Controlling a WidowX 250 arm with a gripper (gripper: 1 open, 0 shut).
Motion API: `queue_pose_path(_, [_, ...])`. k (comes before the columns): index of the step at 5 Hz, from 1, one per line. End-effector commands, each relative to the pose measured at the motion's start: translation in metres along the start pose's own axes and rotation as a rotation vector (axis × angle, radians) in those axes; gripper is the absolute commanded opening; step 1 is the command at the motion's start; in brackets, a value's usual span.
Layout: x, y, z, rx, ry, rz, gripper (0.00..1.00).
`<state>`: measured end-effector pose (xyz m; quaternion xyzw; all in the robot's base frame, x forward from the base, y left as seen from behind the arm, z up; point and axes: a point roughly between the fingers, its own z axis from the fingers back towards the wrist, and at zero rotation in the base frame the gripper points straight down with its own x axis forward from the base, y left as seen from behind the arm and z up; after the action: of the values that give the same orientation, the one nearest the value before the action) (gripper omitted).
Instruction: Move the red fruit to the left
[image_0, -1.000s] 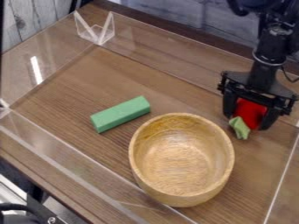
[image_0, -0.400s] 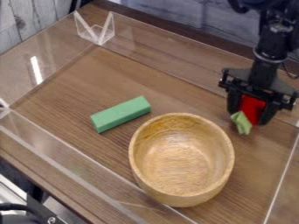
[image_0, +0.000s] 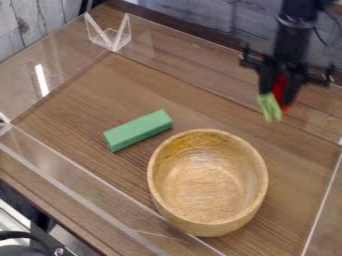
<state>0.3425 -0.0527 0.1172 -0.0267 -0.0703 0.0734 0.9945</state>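
The red fruit (image_0: 274, 103) hangs in the air above the right side of the wooden table, its light green leafy end pointing down. My gripper (image_0: 279, 89) points straight down and is shut on the fruit, its black fingers on either side of the red part. The arm rises out of the top edge of the view. The fruit is well clear of the table surface, up and to the right of the bowl.
A wooden bowl (image_0: 207, 181) sits at the front centre-right. A green rectangular block (image_0: 139, 130) lies to its left. Clear plastic walls (image_0: 54, 70) fence the table, with a clear stand (image_0: 110, 32) at the back left.
The gripper closed on the red fruit where it lay on the table at the right, then lifted it up and slightly left.
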Motion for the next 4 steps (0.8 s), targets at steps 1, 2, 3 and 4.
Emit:
queue_pose_path(1, [0.005,0.03,0.032,-0.012,-0.063,0.004,0.0])
queue_pose_path(2, [0.001,0.074,0.037,0.006,-0.057,0.025,0.0])
queue_pose_path(3, [-0.005,0.113,0.04,0.015,-0.051,0.011,0.0])
queue_pose_path(4, [-0.008,0.144,0.039,0.024,-0.049,-0.02,0.0])
